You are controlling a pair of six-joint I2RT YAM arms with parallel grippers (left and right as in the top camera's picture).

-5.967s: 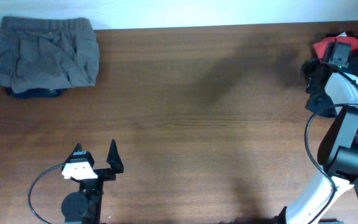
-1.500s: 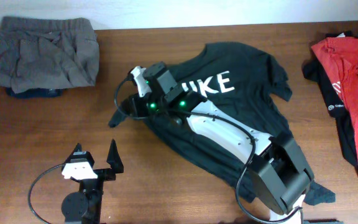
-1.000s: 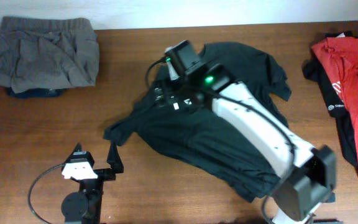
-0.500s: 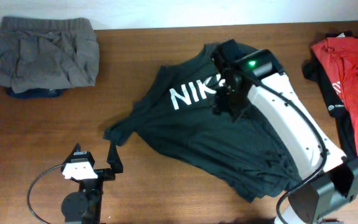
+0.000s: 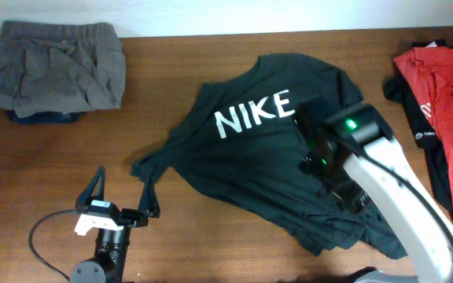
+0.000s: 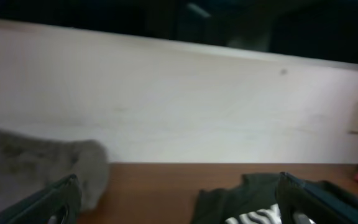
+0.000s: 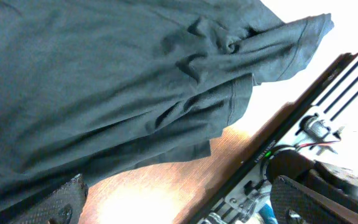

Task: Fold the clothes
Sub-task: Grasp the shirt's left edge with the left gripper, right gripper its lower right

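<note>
Overhead: the black T-shirt (image 5: 250, 169) is laid lettering-up mid-tabletop (image 5: 211, 86), with its hem bunched near the front edge. The left tool (image 5: 123, 192) and right tool (image 7: 179, 199) are both seen spread, nothing pinched. Risks: creases folded in if the hem is not flattened, or bunched cloth snagged and dragged off the edge.

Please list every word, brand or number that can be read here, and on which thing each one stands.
"NIKE": large white letters on the black T-shirt.
Small white mark on the black garment under the red T-shirt: too small to read.
White letters at the bottom of the left wrist view: cut off and blurred, unreadable.
</note>
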